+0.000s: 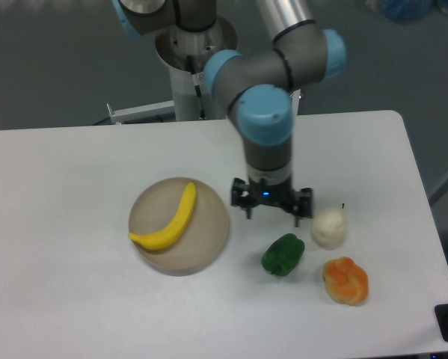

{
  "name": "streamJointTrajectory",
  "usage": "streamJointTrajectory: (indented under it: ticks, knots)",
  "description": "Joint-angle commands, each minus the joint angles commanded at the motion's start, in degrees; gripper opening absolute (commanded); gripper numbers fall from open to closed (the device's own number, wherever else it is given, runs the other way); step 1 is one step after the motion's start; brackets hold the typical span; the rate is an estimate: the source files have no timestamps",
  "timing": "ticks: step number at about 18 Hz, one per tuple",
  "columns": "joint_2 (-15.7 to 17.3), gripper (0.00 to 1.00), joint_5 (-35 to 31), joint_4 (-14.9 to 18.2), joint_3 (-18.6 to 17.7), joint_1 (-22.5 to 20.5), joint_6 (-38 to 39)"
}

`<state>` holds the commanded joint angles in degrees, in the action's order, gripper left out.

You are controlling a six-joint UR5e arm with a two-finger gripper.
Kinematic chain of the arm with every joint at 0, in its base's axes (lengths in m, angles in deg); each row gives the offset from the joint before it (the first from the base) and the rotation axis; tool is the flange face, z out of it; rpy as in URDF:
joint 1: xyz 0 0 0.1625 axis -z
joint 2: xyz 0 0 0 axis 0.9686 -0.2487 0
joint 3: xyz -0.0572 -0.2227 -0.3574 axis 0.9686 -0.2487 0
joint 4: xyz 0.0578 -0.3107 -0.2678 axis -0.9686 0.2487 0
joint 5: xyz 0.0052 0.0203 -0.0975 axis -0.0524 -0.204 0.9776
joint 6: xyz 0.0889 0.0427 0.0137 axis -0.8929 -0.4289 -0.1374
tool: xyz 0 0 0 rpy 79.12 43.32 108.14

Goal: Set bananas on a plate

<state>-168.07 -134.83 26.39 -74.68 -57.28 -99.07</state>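
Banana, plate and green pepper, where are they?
banana (169,223), fixed camera, middle of its curve.
plate (209,238), fixed camera, bare right part.
green pepper (283,254), fixed camera, its middle.

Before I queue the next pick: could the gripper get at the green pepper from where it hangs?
Probably yes. The gripper hangs open just above and behind the green pepper, nothing lies between them, and the pale fruit sits apart to the side.

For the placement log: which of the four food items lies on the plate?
The yellow banana; it alone lies on the plate.
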Motion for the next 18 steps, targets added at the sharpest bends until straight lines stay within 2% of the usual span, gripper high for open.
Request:
streamJointTrajectory:
  ticks: [5,11,14,18]
  knots:
    - [-2.9,1.0,-0.35,0.09,4.3,-3.17,-7.21]
    - [-8.43,1.0,-1.76,0.61,12.12,-3.53,-9.68]
    - [-10.89,1.0,-5.52,0.7,14.93,-3.09,-10.99]
    - [-13.53,1.0,-6.24,0.61,18.18,-2.74,-13.46]
